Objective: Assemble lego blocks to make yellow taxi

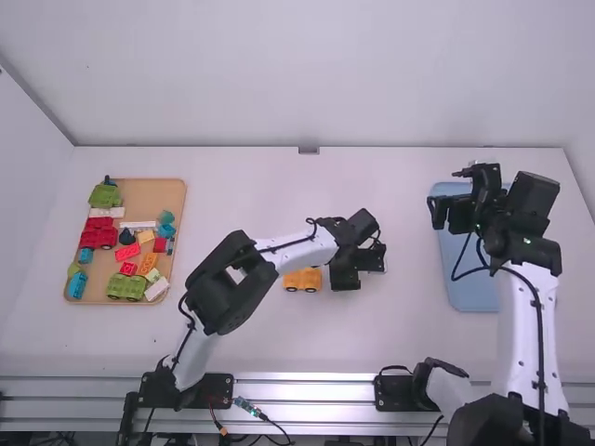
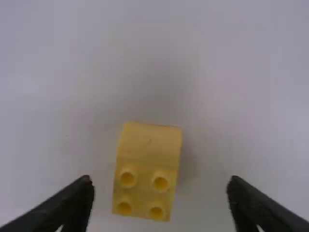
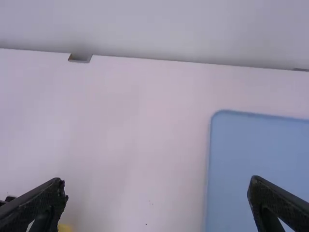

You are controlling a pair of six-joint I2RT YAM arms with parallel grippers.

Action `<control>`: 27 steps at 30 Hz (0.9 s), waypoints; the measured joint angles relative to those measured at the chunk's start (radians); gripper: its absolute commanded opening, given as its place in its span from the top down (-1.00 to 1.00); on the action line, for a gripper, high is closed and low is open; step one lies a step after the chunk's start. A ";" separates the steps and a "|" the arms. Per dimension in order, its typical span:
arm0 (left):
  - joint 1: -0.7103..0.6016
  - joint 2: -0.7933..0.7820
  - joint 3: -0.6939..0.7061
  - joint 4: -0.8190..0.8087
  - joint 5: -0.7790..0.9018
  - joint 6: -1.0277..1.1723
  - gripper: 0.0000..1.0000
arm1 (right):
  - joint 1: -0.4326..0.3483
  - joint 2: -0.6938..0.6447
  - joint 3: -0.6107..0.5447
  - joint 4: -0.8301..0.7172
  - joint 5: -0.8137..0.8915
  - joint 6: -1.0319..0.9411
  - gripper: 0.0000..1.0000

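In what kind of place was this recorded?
Probably a robotics lab workstation: two robot arms are mounted at a white table, with a tray of toy building blocks on one side and a blue tray on the other.

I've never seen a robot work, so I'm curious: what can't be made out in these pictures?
Blue tray, high view: partly behind the right arm.
Blue tray, right wrist view: cut off by the right and bottom edges.
Yellow patch, right wrist view: cut off by the bottom edge; I can't tell what it is.
Yellow block, left wrist view: blurred; its underside faces away.
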 measured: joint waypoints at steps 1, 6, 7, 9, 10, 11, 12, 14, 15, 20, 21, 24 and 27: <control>0.000 0.000 0.000 -0.004 0.000 -0.006 -0.98 | 0.000 0.002 0.000 0.000 0.001 -0.004 -0.99; 0.003 -0.002 0.005 -0.058 -0.015 -0.007 -0.98 | -0.001 0.002 0.000 -0.002 -0.003 -0.045 -0.99; 0.009 -0.010 0.006 -0.058 -0.026 -0.006 -0.98 | -0.001 0.003 0.000 -0.002 -0.006 -0.063 -0.99; 0.018 -0.027 0.006 -0.065 -0.037 -0.006 -0.98 | -0.001 0.002 0.000 -0.002 -0.014 -0.084 -0.98; 0.036 -0.060 0.006 -0.074 -0.046 -0.006 -0.99 | -0.001 0.003 0.000 -0.005 -0.028 -0.107 -0.99; 0.055 -0.092 0.006 -0.078 -0.048 -0.006 -0.98 | -0.001 0.003 0.000 -0.009 -0.047 -0.134 -0.99; 0.077 -0.132 0.006 -0.086 -0.045 0.003 -0.98 | -0.001 0.003 0.000 -0.011 -0.062 -0.151 -0.99; 0.119 -0.202 -0.002 -0.095 -0.014 0.031 -0.98 | -0.001 0.002 0.000 -0.011 -0.095 -0.183 -0.99; 0.149 -0.248 -0.014 -0.097 0.018 0.054 -0.98 | -0.001 0.003 0.000 -0.011 -0.116 -0.201 -0.99; 0.301 -0.439 -0.143 -0.078 0.210 0.195 -0.98 | 0.011 0.008 -0.012 -0.003 -0.210 -0.290 -0.99; 0.335 -0.472 -0.190 -0.074 0.253 0.230 -0.98 | 0.026 0.022 -0.024 -0.001 -0.238 -0.332 -0.99; 0.409 -0.528 -0.341 0.001 0.342 0.292 -0.98 | 0.082 0.085 -0.069 0.016 -0.288 -0.433 -0.99; 0.443 -0.536 -0.449 0.125 0.378 0.287 -0.98 | 0.134 0.165 -0.101 0.080 -0.290 -0.506 -0.99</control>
